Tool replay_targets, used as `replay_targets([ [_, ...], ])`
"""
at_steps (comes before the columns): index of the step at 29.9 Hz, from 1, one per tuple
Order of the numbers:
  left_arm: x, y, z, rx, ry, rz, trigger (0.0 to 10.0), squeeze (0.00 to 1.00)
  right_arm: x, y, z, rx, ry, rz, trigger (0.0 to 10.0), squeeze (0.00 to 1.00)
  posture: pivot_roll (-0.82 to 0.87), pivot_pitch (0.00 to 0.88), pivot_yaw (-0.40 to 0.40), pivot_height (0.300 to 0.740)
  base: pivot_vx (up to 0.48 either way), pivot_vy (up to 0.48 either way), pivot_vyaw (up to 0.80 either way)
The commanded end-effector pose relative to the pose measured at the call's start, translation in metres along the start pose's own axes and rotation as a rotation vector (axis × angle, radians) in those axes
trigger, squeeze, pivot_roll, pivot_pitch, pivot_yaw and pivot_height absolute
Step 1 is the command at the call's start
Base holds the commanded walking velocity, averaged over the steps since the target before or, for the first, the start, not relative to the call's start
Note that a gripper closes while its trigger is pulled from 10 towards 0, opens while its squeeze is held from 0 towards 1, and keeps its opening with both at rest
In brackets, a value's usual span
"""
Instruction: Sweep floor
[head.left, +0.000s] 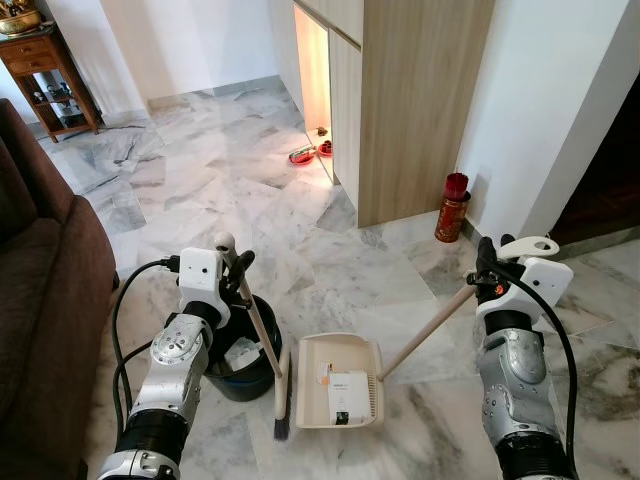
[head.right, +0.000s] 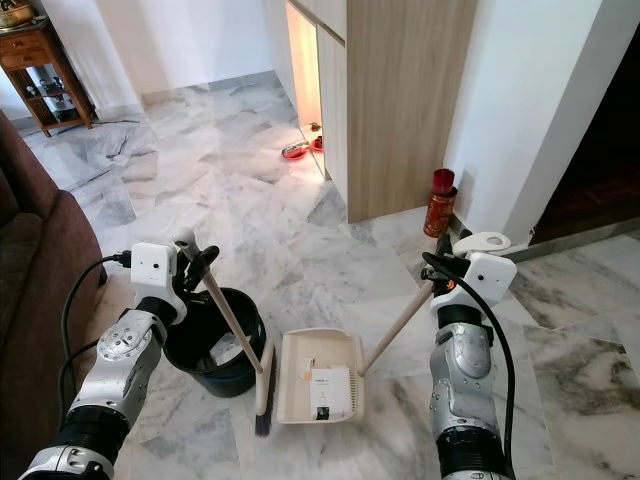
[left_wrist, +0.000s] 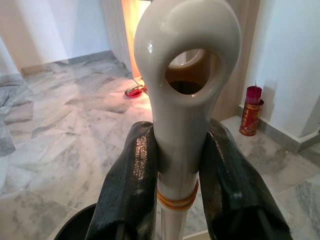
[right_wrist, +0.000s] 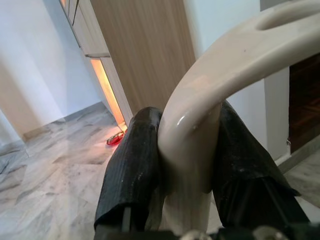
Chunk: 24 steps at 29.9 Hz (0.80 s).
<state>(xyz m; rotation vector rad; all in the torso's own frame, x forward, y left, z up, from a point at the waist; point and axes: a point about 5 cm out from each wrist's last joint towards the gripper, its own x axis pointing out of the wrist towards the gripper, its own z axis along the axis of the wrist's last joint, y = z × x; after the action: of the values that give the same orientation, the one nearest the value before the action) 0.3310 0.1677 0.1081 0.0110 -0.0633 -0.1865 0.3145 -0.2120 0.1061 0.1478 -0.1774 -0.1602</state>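
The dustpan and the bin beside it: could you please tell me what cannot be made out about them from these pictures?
- Dustpan: a small white box lies in it; its print is too small to read in the eye views.
- Black bin: its contents are partly hidden by the left gripper and broom.
- Floor dust: too fine to see.

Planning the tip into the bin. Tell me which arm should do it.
Right. The right claw is clamped on the dustpan handle, and the dustpan already holds a white packet. The left claw only grips the broom, beside the black bin.
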Motion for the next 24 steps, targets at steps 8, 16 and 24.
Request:
replay_targets([
  [8,0.0031,0.0017,0.0156,0.014,-0.076,0.006,10.0,0.0,0.006,0.004,0.0088,0.012,-0.045,0.007,10.0,0.0,-0.07,0.0,0.089,0.74,-0.267,0.0,0.0],
  [16,0.0028,0.0012,0.016,0.012,-0.077,0.003,10.0,0.0,0.0056,0.0035,0.0086,0.009,-0.044,0.005,10.0,0.0,-0.07,0.0,0.089,0.74,-0.303,0.0,0.0],
  [24,0.0029,0.0018,0.0156,0.014,-0.077,0.011,10.0,0.0,0.0064,0.0037,0.0083,0.011,-0.041,0.009,10.0,0.0,-0.06,0.0,0.083,0.74,-0.093,0.0,0.0],
])
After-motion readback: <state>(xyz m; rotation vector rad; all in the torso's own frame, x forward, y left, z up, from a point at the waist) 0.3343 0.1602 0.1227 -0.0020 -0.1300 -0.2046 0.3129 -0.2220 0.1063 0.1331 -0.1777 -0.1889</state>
